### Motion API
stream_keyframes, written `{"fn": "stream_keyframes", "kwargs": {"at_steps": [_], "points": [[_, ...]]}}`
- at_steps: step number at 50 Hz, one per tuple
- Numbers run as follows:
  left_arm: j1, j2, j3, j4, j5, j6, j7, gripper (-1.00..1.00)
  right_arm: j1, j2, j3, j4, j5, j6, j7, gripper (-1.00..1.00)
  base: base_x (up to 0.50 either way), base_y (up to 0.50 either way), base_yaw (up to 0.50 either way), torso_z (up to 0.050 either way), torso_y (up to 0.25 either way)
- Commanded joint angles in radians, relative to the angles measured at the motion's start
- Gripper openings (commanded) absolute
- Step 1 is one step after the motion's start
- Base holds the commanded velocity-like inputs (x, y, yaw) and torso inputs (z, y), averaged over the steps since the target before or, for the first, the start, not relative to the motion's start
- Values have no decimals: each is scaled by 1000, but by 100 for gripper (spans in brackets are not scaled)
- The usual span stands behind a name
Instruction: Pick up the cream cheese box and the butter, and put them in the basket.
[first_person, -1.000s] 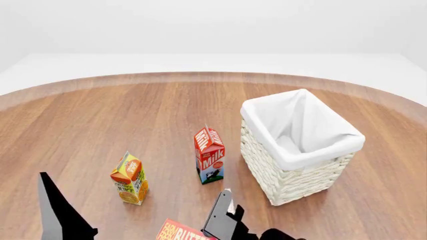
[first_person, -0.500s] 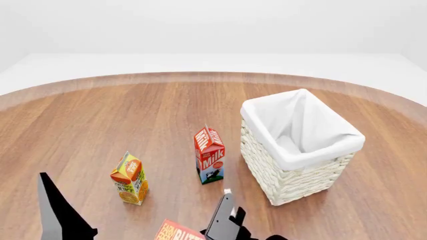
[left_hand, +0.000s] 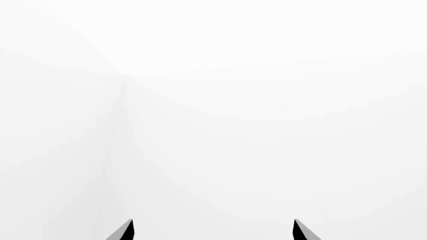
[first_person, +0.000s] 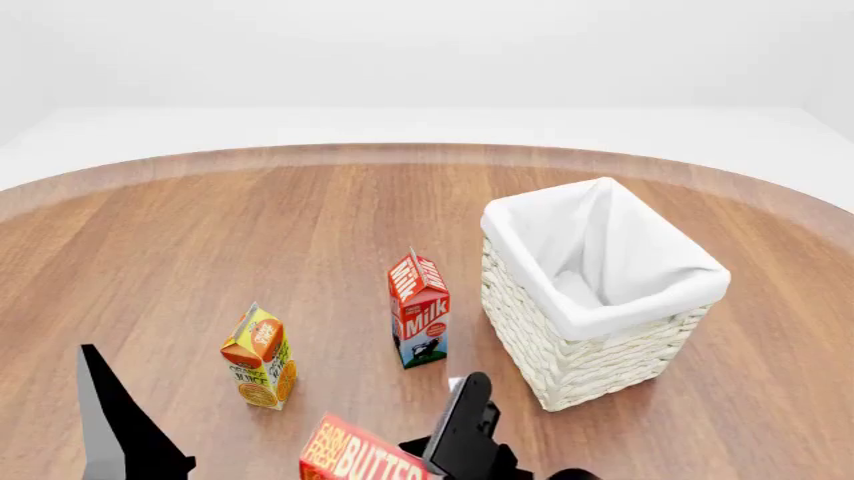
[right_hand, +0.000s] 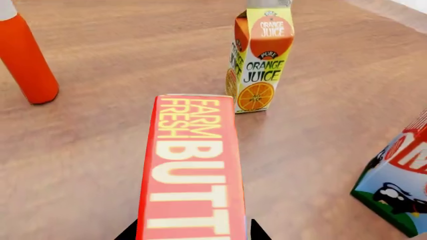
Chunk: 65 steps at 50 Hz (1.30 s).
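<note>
- Over the last second the butter (first_person: 358, 456) rose at the near edge of the head view: a second ago only a corner of its top showed, and now the "BUTTER" lettering was plainly visible, tilted and higher up.
- The right hand (first_person: 447, 450) had shifted a little right and up with it, so the lift looked under way; the carry to the basket (first_person: 601, 300) remained.
- In the right wrist view the butter (right_hand: 192, 175) ran lengthwise between the two dark fingertips, red with pale "FARM FRESH BUTTER" lettering; the right hand was clenched on it.
- The basket stood right of the milk carton (first_person: 419, 309), white liner folded over its woven rim, well apart from the butter.
- The orange juice carton (first_person: 259, 356) stood upright on the bench (first_person: 200, 240), left of the butter; an orange bottle (right_hand: 25, 59) showed only in the right wrist view.
- The left hand (left_hand: 212, 231) pointed at blank white, fingertips apart, holding nothing.
- The cream cheese box was not clearly visible.
</note>
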Motion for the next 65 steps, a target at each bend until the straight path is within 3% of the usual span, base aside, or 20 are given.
{"fn": "stream_keyframes", "kwargs": {"at_steps": [1,34,65], "points": [[-3,-3,2,4,-1,-6,-2,100,-11,41,71,-122,46,-31,18,-100,0,0,0,0,10],[-6,-10,4,0,-3,-2,-7,100,81,118,253,-412,221,170,178,-100,0,0,0,0,1],[-8,-18,9,-4,-6,-1,-13,100,322,67,426,-315,416,408,298,-100,0,0,0,0,1]]}}
